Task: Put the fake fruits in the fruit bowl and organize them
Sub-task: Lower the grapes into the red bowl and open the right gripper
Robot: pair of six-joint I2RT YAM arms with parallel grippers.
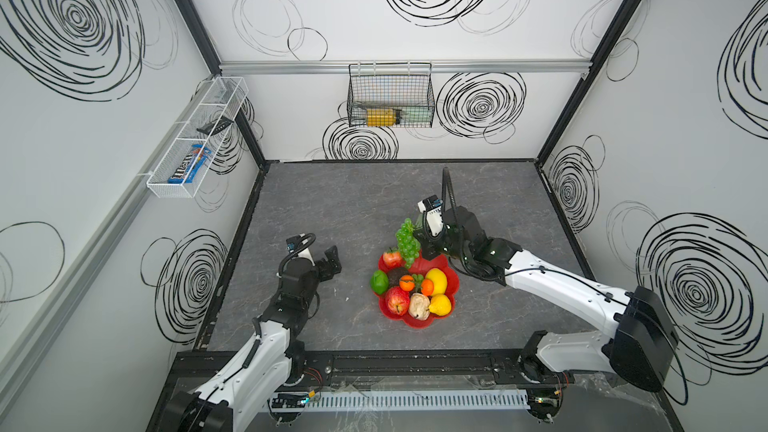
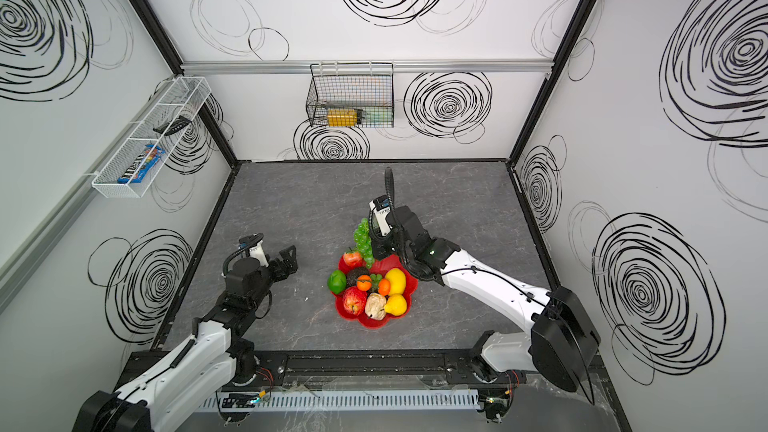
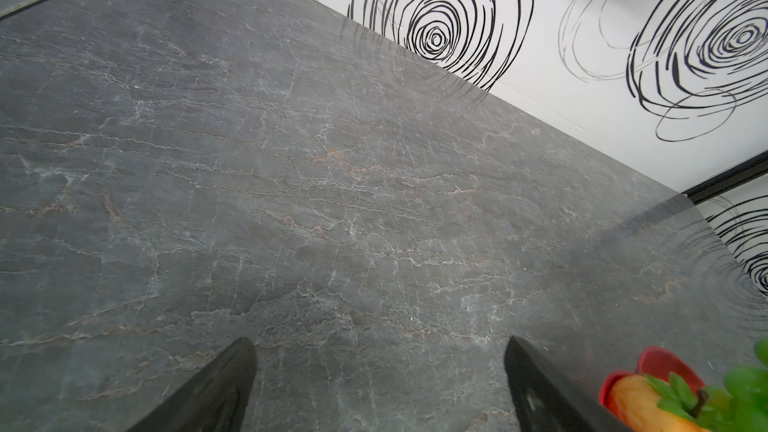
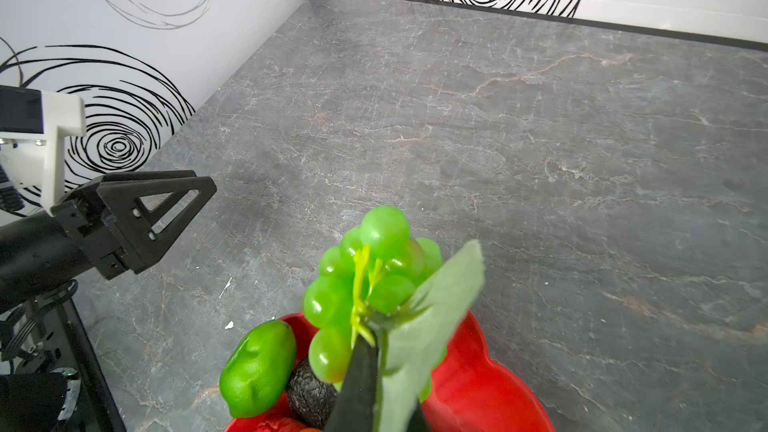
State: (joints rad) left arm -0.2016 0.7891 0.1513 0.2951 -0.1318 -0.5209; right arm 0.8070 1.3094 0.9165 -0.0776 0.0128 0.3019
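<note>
fruit bowl point(image 1: 419, 323) point(image 2: 374, 323): red scalloped dish on the grey table point(image 1: 332, 201), just right of centre in the lower half of both top views.
fruits in it: lime point(image 1: 379, 281) on the left rim; a red apple point(image 1: 391, 257) at the upper left and a second one point(image 1: 397, 301) at the lower left; dark avocado point(image 1: 398, 276) just right of the lime; two oranges point(image 1: 407, 283) point(image 1: 427, 287) in the middle; lemons point(image 1: 436, 280) point(image 1: 440, 304) on the right; beige lumpy piece point(image 1: 419, 306) at the bottom.
grape bunch point(image 1: 408, 243) point(image 4: 361, 284): hangs over the bowl's upper rim, beside the upper apple. Whether its lower tip touches the bowl cannot be told.
right gripper point(image 4: 368, 351): jaws pinched together on the bunch's stem, next to the leaf.
left gripper point(image 1: 330, 261) point(image 3: 380, 351): jaws spread wide with only bare table between them; it is left of the bowl and clear of it.
walls: black wire basket point(image 1: 390, 97) at upper centre; white mesh tray point(image 1: 195, 139) at the left.
</note>
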